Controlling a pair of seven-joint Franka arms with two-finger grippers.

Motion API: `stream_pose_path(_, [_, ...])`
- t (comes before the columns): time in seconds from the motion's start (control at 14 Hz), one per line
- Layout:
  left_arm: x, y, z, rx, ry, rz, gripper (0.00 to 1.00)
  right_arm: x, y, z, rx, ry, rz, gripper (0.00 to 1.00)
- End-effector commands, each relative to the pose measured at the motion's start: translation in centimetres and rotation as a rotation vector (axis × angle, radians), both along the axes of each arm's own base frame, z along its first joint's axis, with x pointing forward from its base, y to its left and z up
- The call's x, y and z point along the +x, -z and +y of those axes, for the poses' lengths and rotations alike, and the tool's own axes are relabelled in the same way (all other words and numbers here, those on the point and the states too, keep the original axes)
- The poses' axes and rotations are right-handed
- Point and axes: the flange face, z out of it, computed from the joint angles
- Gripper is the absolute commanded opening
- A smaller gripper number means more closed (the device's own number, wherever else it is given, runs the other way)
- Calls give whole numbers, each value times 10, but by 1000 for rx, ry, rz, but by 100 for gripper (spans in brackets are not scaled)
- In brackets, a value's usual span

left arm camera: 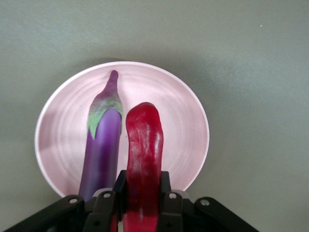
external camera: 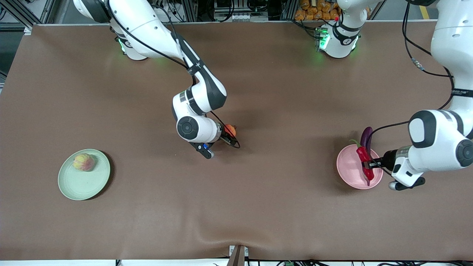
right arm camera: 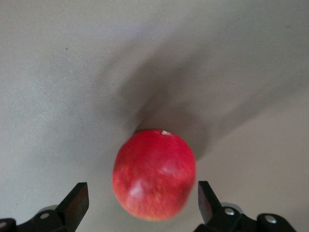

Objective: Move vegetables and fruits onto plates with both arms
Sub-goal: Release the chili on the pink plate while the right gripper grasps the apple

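The left end effector (external camera: 370,163) hangs over the pink plate (external camera: 347,173), at the left arm's end of the bench (external camera: 258,207). Its two fingers (left arm camera: 169,203) are squeezed tight on the red chili pepper (left arm camera: 144,159). The pepper sticks out from between the fingers and points across the plate. I cannot tell if the pepper touches the plate. Just beside the pepper, the purple eggplant (left arm camera: 103,154) lies on the pink plate. The two lie side by side, close together. The eggplant's fat end pokes out over the rim of the plate.

The right end effector (external camera: 226,137) is low over the middle of the bench. Its fingers (right arm camera: 77,203) are spread wide, and they hold nothing. The red fruit (right arm camera: 154,175) sits on the bench right between the two fingers, with a gap on each side. The fingers do not touch it.

Well away from the right end effector, toward the right arm's end of the bench, sits the green plate (external camera: 74,183). The yellow-green fruit (external camera: 83,162) with the pink blush rests on it, near the rim. It is nearer to the front camera than the red fruit.
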Motion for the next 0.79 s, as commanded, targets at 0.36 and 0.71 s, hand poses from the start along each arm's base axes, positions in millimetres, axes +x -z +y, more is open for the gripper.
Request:
stream_pose_path(0.36, [3, 7, -14, 0, 24, -7, 100, 10, -3, -13, -95, -70, -27, 0])
stream_pose_path(0.71, [5, -78, -29, 38, 54, -94, 100, 72, -77, -111, -17, -220, 136, 0])
